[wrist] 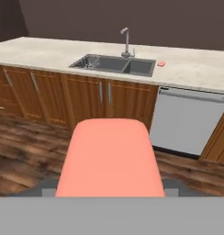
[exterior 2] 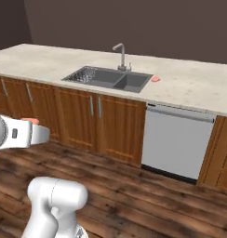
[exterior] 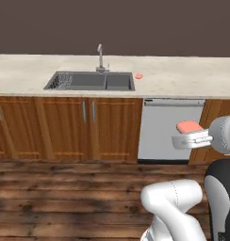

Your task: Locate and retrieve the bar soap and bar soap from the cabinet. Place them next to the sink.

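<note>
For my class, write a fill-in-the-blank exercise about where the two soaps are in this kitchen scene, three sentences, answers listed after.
1. One bar soap already lies on the counter just to the ____ of the sink, seen from the base views.
2. The second bar soap is held in the ____.
3. The white panel under the counter, right of the wooden doors, is a ____.

Missing words: right; gripper; dishwasher
</note>
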Tool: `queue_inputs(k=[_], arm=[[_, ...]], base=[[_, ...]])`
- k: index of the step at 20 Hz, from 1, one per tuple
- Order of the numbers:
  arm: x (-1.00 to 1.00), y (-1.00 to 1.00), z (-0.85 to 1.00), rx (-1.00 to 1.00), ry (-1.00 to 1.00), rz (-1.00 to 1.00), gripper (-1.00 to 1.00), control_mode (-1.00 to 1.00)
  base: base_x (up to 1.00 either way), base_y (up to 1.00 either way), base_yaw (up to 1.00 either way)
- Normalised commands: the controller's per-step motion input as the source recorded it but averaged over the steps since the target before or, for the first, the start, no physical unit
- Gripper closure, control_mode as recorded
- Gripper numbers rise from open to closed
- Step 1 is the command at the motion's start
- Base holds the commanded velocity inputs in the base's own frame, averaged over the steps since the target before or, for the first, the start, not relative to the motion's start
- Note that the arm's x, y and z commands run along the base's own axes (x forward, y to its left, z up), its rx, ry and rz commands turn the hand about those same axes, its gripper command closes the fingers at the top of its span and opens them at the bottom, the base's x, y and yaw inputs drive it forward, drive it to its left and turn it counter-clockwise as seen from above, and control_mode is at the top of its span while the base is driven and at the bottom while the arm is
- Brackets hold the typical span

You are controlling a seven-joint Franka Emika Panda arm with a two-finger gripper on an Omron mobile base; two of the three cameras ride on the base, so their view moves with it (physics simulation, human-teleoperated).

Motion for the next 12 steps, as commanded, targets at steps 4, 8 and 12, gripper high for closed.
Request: queue_inputs(k=[4, 8, 12], arm=[[0.0, 0.0, 0.0, 0.0, 0.0, 0.0, 1.0, 1.0], [0.0, 0.0, 0.0, 0.0, 0.0, 0.0, 1.0, 1.0], [0.0, 0.0, 0.0, 0.0, 0.0, 0.0, 1.0, 1.0]], base=[[0.2, 0.09, -0.42], [0.28, 0.15, -0.39], [0.56, 0.25, -0.26]])
